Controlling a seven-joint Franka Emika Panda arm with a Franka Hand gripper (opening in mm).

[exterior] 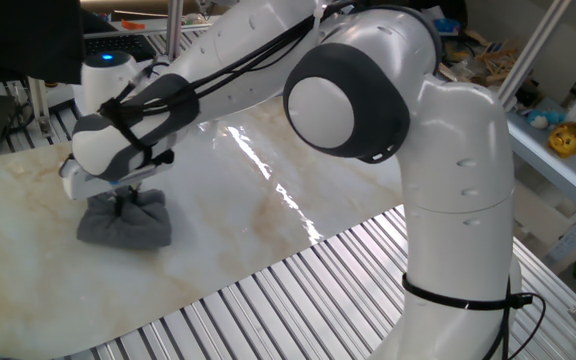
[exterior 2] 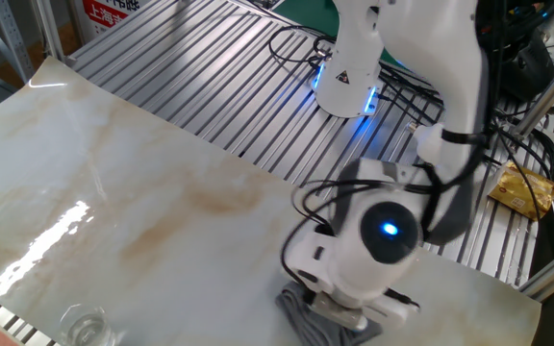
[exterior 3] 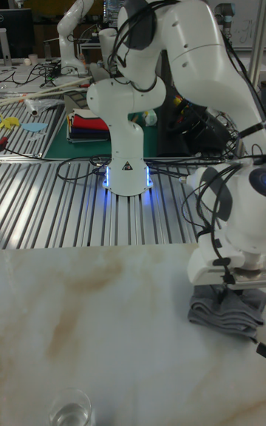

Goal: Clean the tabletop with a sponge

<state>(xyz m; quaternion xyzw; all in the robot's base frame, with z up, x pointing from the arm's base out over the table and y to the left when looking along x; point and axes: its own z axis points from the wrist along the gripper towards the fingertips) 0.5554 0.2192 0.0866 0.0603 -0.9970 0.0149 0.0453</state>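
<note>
Sponge (exterior: pixel 125 222) dark grey; tabletop (exterior: pixel 248 215) cream-white, tan veins; arm (exterior: pixel 358 90) white, seemingly dark-grey joints.

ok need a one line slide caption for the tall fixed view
Franka gripper pressing a bunched dark grey sponge onto the marble-look tabletop, a clear glass standing near the front edge.

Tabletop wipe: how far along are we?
Done: the claw has the sponge pinched and pressed onto the tabletop. In hand: wiping near one end. Left: the rest of the slab, including the area around the clear glass.
</note>
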